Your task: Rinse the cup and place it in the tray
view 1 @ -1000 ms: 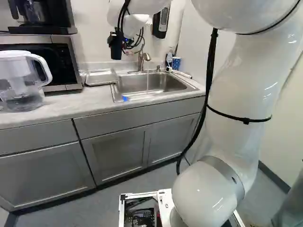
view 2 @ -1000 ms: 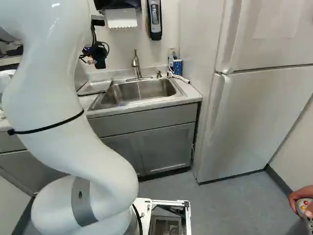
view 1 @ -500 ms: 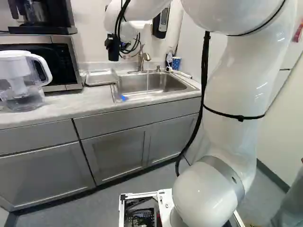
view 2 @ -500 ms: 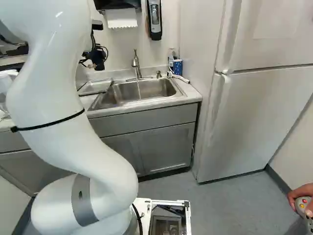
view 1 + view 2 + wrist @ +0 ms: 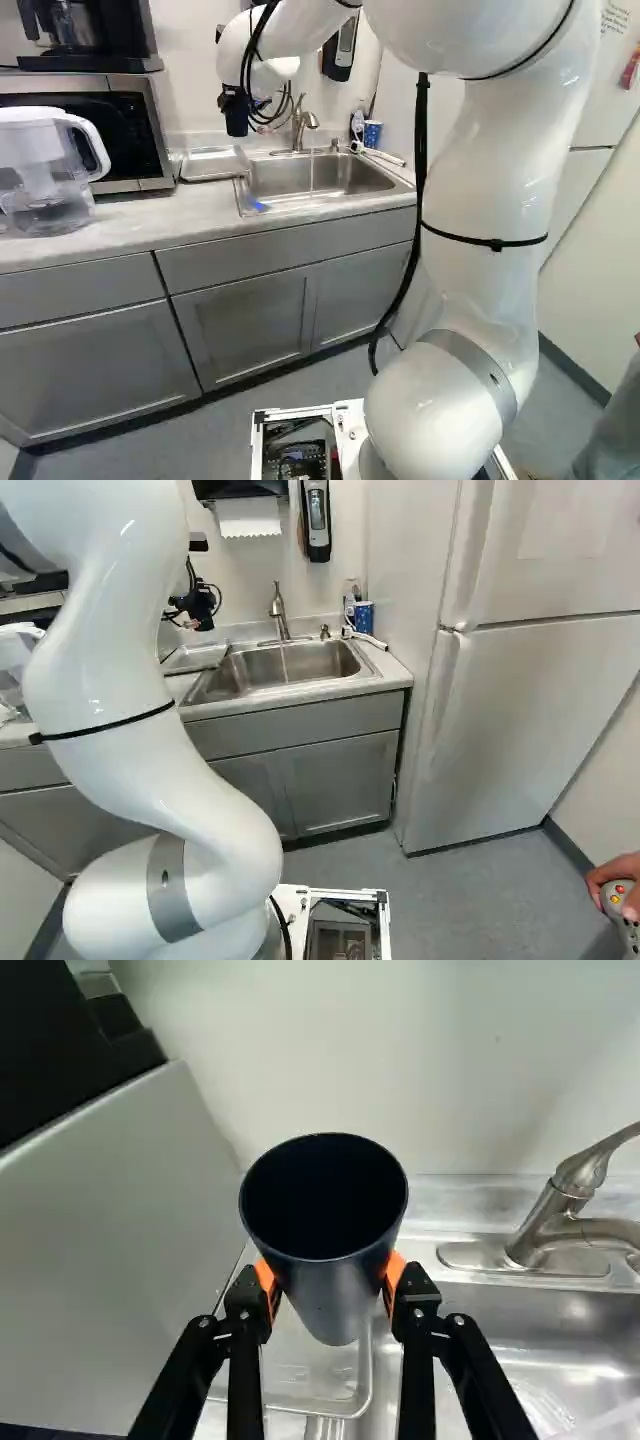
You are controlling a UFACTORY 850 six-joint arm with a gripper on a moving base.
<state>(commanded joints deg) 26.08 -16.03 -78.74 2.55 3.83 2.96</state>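
Note:
In the right base view my gripper point(image 5: 196, 604) hangs at the left of the sink, partly masked by cables. The wrist view shows the gripper point(image 5: 332, 1285) shut on a dark tapered cup point(image 5: 335, 1295), an orange pad against each side. The cup's mouth shows and its inside is dark. Beyond and below the cup lies the clear, shallow tray point(image 5: 357, 1390), partly covered by it; in the left base view the tray point(image 5: 212, 163) rests beside the sink point(image 5: 320, 178). A thin stream of water runs from the faucet point(image 5: 303, 122) into the sink.
A microwave point(image 5: 150, 140) and a clear pitcher point(image 5: 45, 190) stand left of the tray. A blue cup point(image 5: 364, 615) and a bottle stand right of the faucet. The fridge point(image 5: 510, 700) is further right. A person's hand point(image 5: 612, 876) holds a controller at the right edge.
My arm has swung a little toward the left in the left base view, carrying the cup toward the tray and microwave side. The base has not moved.

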